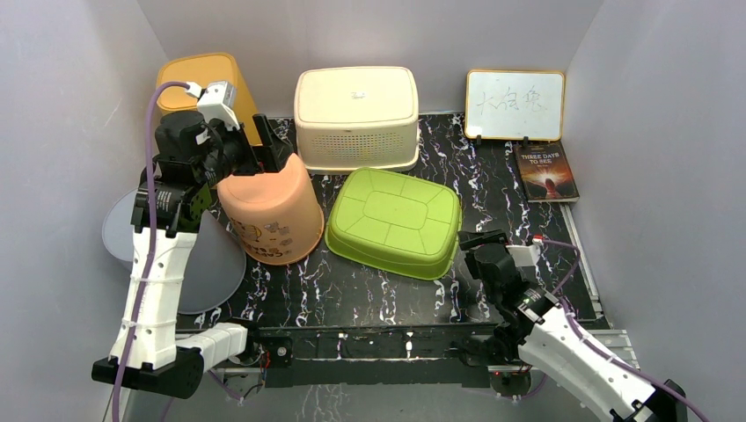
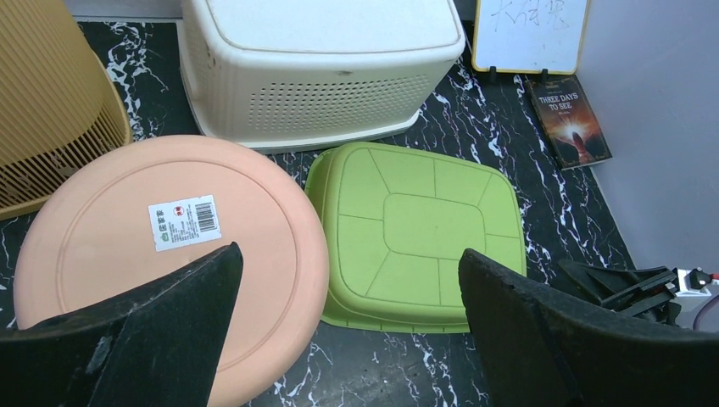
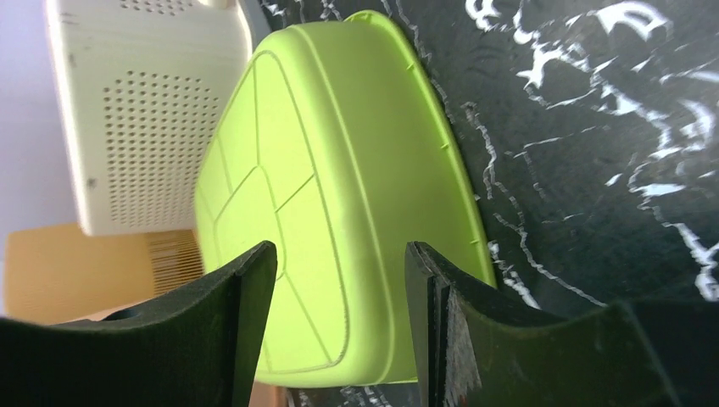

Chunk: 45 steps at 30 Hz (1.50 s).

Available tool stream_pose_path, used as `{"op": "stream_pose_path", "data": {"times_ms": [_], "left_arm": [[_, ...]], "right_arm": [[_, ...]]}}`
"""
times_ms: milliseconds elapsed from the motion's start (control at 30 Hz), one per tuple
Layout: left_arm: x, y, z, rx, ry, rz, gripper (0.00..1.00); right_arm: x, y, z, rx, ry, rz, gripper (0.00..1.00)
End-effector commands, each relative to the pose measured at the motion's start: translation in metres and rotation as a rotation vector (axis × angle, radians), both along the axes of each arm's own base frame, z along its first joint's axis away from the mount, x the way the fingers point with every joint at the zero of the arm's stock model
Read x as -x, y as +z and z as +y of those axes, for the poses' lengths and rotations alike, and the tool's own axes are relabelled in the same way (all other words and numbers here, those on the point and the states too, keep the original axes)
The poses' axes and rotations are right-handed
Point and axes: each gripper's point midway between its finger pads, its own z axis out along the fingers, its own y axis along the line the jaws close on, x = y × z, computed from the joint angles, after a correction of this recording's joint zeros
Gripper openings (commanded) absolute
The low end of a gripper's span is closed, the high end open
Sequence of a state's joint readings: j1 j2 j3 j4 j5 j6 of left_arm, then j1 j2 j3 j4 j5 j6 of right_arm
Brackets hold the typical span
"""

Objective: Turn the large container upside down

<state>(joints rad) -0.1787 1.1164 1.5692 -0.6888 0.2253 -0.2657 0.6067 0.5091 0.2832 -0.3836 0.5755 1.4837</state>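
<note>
Several containers stand on the black marbled table. A cream perforated container [image 1: 356, 114] [image 2: 314, 59] sits bottom-up at the back centre. A green basin [image 1: 396, 220] [image 2: 415, 229] [image 3: 314, 144] lies bottom-up in the middle. A pink bucket [image 1: 273, 215] [image 2: 102, 254] stands bottom-up at the left, with a barcode label on its base. My left gripper [image 1: 271, 148] [image 2: 348, 254] is open and empty, just above the bucket's right edge. My right gripper [image 1: 471, 239] [image 3: 339, 250] is open and empty, close to the basin's near right corner.
A yellow slatted basket [image 1: 202, 75] [image 2: 51, 102] stands at the back left, behind the bucket. A small whiteboard [image 1: 515, 104] leans on the back wall with a book [image 1: 546, 171] in front of it. A grey bucket stands bottom-up by the left arm.
</note>
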Motion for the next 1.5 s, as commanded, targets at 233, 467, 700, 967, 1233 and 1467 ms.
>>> {"op": "stream_pose_path", "data": {"times_ms": [233, 467, 700, 967, 1233, 1467], "left_arm": [[-0.003, -0.017, -0.002, -0.022, -0.018, 0.033, 0.98], [-0.005, -0.018, 0.001, -0.031, -0.002, 0.026, 0.98], [-0.015, -0.019, 0.021, -0.094, 0.096, -0.002, 0.98], [-0.025, -0.032, 0.03, -0.108, 0.164, 0.002, 0.98], [-0.032, -0.039, 0.025, -0.085, 0.152, 0.019, 0.98], [-0.033, -0.043, 0.024, -0.09, 0.146, 0.029, 0.98]], "right_arm": [[-0.048, 0.094, 0.001, 0.449, 0.087, -0.107, 0.63], [-0.115, 0.144, 0.049, 0.823, 0.323, -0.081, 0.78], [-0.151, 0.157, 0.098, 0.926, 0.538, -0.113, 0.98], [-0.159, 0.178, 0.109, 0.978, 0.577, -0.201, 0.98], [-0.158, 0.178, 0.111, 1.0, 0.597, -0.221, 0.98], [-0.152, 0.192, 0.114, 0.958, 0.594, -0.297, 0.98]]}}
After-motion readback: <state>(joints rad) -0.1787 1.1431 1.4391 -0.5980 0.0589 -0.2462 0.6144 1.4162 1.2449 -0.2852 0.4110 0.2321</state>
